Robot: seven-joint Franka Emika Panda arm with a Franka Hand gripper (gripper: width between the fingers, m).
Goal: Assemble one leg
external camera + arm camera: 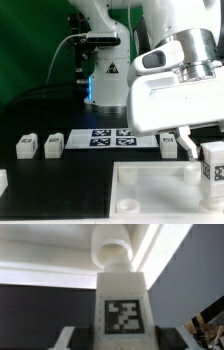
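- At the lower right of the exterior view, the two-finger gripper [203,152] of the big white robot arm [175,85] held one small white stubby plastic leg [213,166] with a black-and-white square tag. It hung over the right-hand part of the large white square panel [150,190].
- The jaws stood only as wide as the leg and were closed on its two sides. In the wrist view the leg [122,308] sat upright between the pale fingertips [68,339], its tag square to the camera.
- Whether the leg's foot already touched the panel could not be told, since the frame edge cut it off.
- A rounded white form [112,249] showed past the leg's far end in the wrist view. It was too blurred to tell whether it belonged to the leg or to the panel.
- The step in hand looked like bringing the leg to a corner socket. Doing it well probably called for a plumb axis, centring over the socket before any descent, a slow lowering, and a firm clamp until the leg was seated.
- A tilted entry would likely jam the leg at the socket's rim or twist it in the pads.
- Two spare legs [25,147] [52,145] stood on the black table [60,185] at the centre left of the exterior view. A third [170,143] stood just beside the right end of the marker board [112,137]. All looked clear of the likely path.
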